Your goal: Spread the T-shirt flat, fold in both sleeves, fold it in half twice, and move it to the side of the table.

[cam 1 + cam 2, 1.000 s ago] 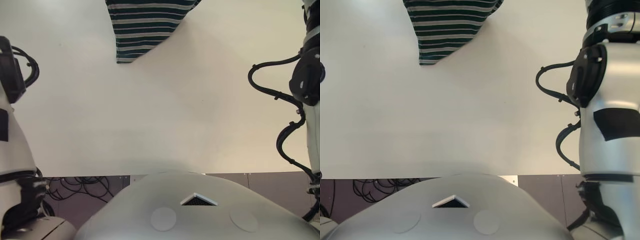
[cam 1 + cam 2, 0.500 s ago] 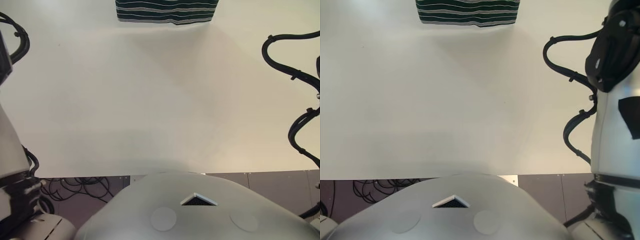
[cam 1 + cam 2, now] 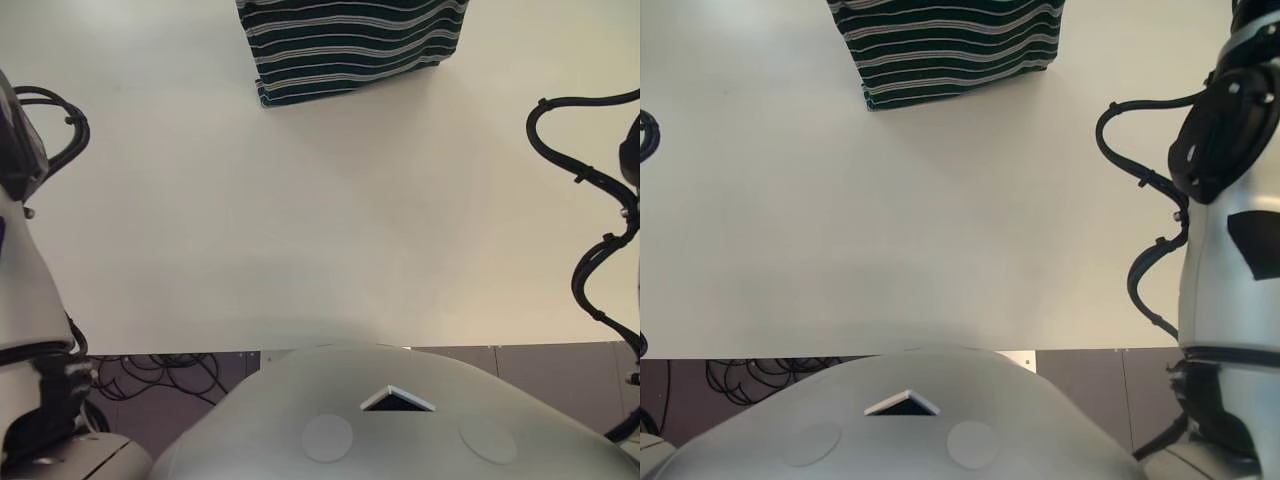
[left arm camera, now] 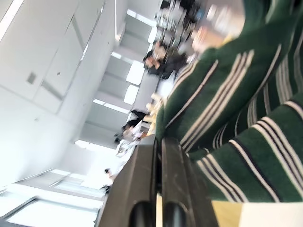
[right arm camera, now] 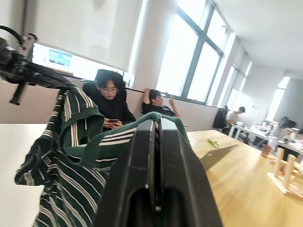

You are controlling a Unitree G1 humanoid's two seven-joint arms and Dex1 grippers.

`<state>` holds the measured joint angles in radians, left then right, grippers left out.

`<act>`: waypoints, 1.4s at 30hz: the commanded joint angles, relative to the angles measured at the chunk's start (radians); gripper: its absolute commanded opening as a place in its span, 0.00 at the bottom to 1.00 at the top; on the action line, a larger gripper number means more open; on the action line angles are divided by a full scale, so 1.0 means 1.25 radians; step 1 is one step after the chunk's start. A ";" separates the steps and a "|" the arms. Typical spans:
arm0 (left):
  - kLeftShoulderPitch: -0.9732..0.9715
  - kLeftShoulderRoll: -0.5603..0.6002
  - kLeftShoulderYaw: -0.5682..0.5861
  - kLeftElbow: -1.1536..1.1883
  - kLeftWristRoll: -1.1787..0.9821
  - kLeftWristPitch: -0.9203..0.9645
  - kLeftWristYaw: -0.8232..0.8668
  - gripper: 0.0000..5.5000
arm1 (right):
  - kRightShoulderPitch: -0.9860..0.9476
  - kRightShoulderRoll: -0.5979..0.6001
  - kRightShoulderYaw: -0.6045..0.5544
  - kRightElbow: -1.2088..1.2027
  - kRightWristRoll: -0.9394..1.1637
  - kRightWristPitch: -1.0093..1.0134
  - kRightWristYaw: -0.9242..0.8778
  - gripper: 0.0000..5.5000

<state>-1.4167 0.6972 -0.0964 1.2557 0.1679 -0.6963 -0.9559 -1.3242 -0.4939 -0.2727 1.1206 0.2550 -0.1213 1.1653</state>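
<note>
T-shirt (image 3: 350, 45): one, of soft dark green knit cloth crossed by thin white stripes set in groups. It hangs over the far part of the table (image 3: 300, 220), a single broad table with a smooth, matte, cream-white top. The cloth's lower edge forms a roughly straight line, slightly slanted, with a soft shadow on the table just below it. Whether that edge touches the table cannot be told.

There are two grippers, both raised above the table. Each has two flat black fingers of hard, scuffed material. The left gripper (image 4: 158, 156) has its fingers pressed together, with the striped cloth bunched in thick folds right against them, so it is clamped on the T-shirt. The right gripper (image 5: 156, 124) has its fingers likewise closed flat on each other, and the green cloth drapes over and around their tips. From there the cloth stretches across to the left gripper and sags in loose folds between the two.

One tangle of thin black cables (image 3: 150, 375) lies below the table's near edge.
</note>
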 commanded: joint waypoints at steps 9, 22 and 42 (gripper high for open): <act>0.843 0.187 0.008 -1.036 -0.436 0.440 -0.470 0.00 | 0.827 -0.271 0.131 -0.839 0.257 0.370 0.359 0.01; 1.297 0.435 -0.073 -1.365 -0.299 0.542 -0.514 0.00 | 1.171 -0.389 0.331 -1.051 0.106 0.308 0.332 0.01; 1.273 0.364 0.037 -1.417 -0.514 0.704 -0.417 0.28 | 1.147 -0.401 0.192 -1.115 0.287 0.421 0.293 0.39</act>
<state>0.2023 1.1704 -0.0904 -0.5504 -0.4482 0.1792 -1.4901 0.1447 -1.0295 -0.0447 -0.3196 0.6782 0.4607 1.5779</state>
